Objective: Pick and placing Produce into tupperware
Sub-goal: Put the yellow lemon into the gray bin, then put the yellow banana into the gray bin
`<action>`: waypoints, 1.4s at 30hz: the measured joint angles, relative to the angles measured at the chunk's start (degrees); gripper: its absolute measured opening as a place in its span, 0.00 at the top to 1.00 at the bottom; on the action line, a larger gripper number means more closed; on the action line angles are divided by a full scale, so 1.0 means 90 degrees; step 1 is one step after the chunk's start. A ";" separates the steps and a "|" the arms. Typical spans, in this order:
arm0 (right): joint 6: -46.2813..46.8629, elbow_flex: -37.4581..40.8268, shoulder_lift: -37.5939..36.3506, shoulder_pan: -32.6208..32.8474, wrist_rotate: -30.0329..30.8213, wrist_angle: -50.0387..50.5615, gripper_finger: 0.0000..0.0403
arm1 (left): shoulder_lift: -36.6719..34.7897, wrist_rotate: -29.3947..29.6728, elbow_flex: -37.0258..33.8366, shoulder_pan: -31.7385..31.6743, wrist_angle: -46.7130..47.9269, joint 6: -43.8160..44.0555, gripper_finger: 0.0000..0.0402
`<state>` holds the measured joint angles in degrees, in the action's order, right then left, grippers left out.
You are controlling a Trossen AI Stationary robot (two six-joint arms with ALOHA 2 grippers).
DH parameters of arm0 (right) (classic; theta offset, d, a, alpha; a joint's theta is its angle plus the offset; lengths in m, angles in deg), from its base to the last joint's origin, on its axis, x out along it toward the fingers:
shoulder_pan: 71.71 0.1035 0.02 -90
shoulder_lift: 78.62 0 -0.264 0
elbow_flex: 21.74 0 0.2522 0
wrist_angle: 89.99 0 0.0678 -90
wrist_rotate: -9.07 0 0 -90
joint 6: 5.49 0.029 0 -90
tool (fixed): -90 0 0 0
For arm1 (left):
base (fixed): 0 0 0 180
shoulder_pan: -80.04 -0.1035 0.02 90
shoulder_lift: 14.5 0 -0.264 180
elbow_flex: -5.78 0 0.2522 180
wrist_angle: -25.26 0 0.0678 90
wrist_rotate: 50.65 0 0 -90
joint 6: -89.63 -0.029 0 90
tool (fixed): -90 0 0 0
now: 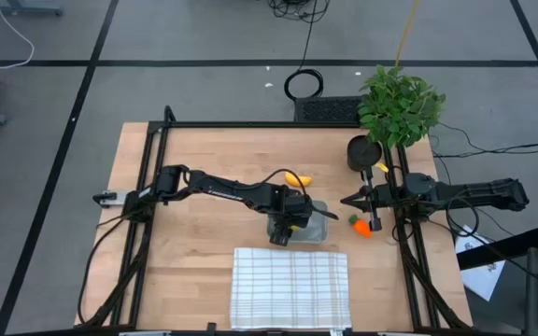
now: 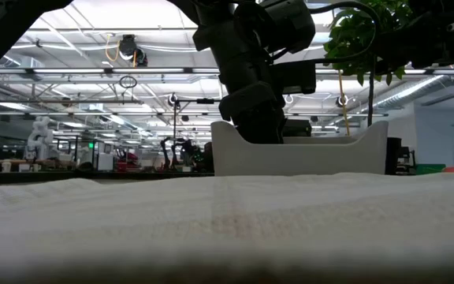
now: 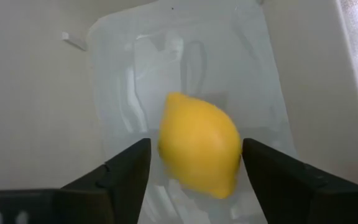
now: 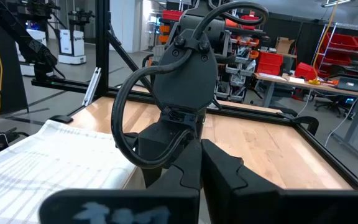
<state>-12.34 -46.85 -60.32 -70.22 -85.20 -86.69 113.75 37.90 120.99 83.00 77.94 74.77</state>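
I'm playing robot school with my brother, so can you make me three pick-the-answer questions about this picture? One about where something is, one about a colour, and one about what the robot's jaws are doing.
1. Where is the lemon?
A. On the cloth
B. Over the tupperware
C. In the black pot

2. What colour is the carrot body?
A. Orange
B. Purple
C. White

3. How do the left gripper jaws stand?
A. Shut on the banana
B. Shut tight on nothing
C. Apart, either side of the lemon

Answers:
1 B: the left wrist view shows the clear container under the lemon.
2 A: it lies orange on the table beside the right gripper.
3 C: the lemon shows between the two jaws.
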 joint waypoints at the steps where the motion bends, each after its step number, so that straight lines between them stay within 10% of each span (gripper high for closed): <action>1: 0.0000 0.0000 0.0001 -0.0001 -0.0002 0.0000 1.00 | 0.0000 0.0000 0.0000 0.0000 0.0002 -0.0003 0.35; 28: 0.0002 0.0000 0.0000 0.0001 -0.0001 -0.0002 1.00 | 0.0007 0.0729 0.1283 0.0143 0.1376 -0.0230 0.35; 42: 0.0000 0.0000 0.0001 -0.0001 0.0000 -0.0002 1.00 | 0.0005 0.0845 0.1299 0.0146 0.1491 -0.0337 0.90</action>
<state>-12.34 -46.85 -60.32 -70.23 -85.21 -86.71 113.79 45.50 132.68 84.31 91.36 71.74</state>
